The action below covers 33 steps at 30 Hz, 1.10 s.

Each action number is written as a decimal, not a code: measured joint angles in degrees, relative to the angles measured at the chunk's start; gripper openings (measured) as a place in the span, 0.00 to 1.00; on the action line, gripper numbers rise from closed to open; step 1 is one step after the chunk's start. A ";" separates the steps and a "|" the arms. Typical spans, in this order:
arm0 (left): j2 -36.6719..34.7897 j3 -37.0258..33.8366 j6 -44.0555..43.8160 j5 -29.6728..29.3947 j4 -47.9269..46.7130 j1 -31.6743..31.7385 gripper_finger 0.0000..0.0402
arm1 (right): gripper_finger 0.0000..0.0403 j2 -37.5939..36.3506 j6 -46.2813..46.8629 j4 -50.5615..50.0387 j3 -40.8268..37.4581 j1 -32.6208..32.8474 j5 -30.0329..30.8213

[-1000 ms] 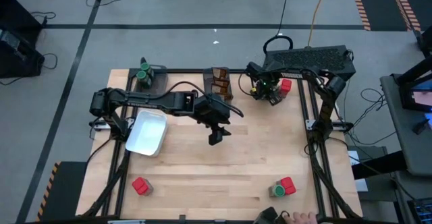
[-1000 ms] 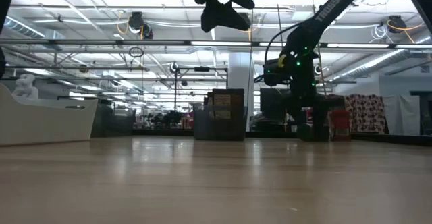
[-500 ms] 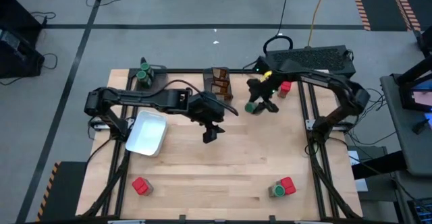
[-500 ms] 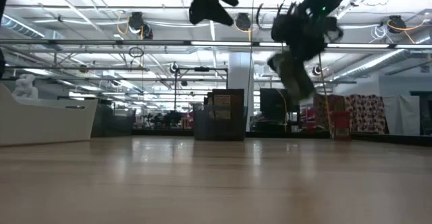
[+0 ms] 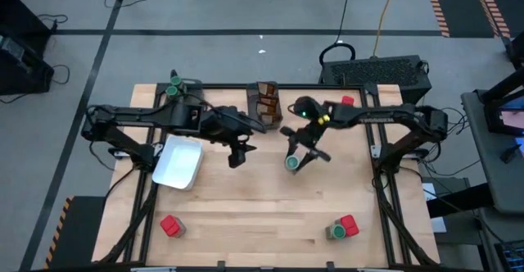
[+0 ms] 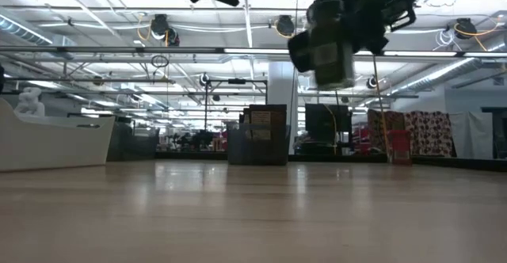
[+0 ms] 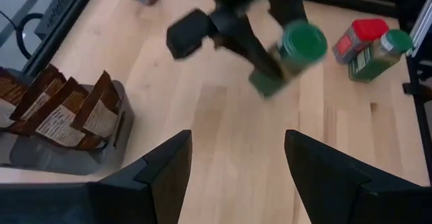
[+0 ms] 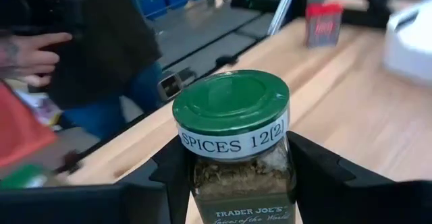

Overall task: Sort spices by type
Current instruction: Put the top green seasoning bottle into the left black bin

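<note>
Holding a green-lidded jar [image 8: 233,146] between its fingers, the right gripper [image 5: 293,162] hangs above the middle of the bench [image 5: 270,202], off the surface; in the low view the jar [image 6: 326,53] is up in the air. Its lid label reads "SPICES 12(2)". The left gripper [image 5: 236,157] hovers just to the left of it, apart from it, fingers parted and empty. At the bench's far edge stands a bin [image 5: 265,98] with brown packets [image 7: 61,113], another bin [image 5: 182,92] at the far left with two green jars [image 5: 173,91] in it, and a red container [image 5: 347,102] at the far right. A white tray [image 5: 178,160] lies at the left. Near the front lie a red container [image 5: 171,225] on the left, and a red container [image 5: 350,223] touching a green jar [image 5: 336,232] on the right. A person's hand [image 8: 30,52] shows beyond the bench.
</note>
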 joint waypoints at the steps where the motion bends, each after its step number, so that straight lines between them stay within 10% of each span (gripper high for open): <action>1: -0.39 -0.86 -0.04 -0.07 1.25 -0.24 0.60 | 0.44 0.17 1.92 5.34 -1.41 0.98 1.30; 8: -0.54 -4.89 -1.98 0.15 7.11 -1.05 0.60 | 0.44 1.70 7.21 25.21 -8.15 5.50 11.28; 33: -0.49 -5.90 -6.07 0.49 9.30 -2.89 0.60 | 0.45 18.77 19.14 40.97 -9.77 8.03 14.30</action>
